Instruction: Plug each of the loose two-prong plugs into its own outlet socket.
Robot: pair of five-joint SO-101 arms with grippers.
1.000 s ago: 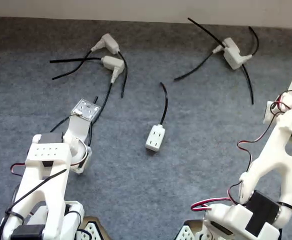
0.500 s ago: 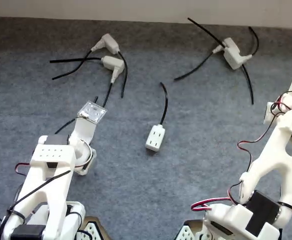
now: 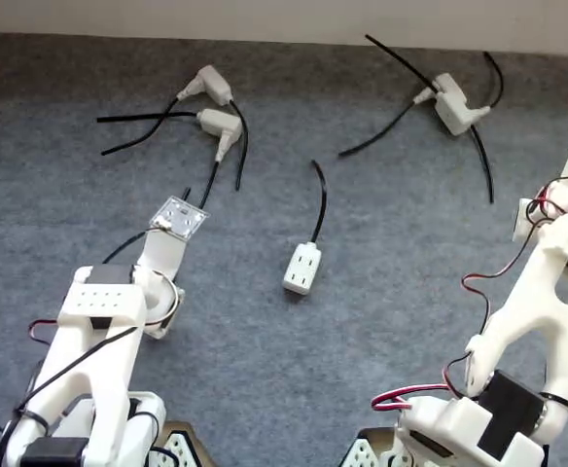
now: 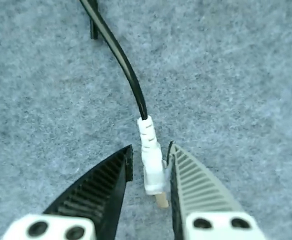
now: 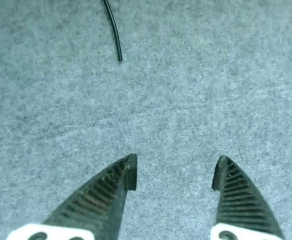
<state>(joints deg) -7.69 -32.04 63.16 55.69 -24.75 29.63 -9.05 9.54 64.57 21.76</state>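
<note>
**A:** Two claws, then. How do they stand?

**B:** On the left wrist, the left claw (image 4: 150, 150) is narrowed around a white two-prong plug (image 4: 152, 160). The pale finger (image 4: 196, 185) lies against the plug's side and the black finger (image 4: 106, 185) sits a sliver off it, so it is not clamped. The plug's black cord (image 4: 121, 60) runs away across the grey counter (image 4: 246, 75).

**A:** And the other?

**B:** The right claw (image 5: 176, 160) gapes wide above the counter, with a loose cord end (image 5: 113, 35) well ahead of it.

**A:** Where is everything else?

**B:** Seen from above, a white outlet socket (image 3: 302, 268) lies mid-counter between the two arms, on its own short cord. Two outlet sockets, each with a plug (image 3: 211, 85) in it, lie close together at the far left, and their cords cross. A white socket block (image 3: 451, 105) lies at the far right. I cannot tell whether a plug is seated in it.
</note>
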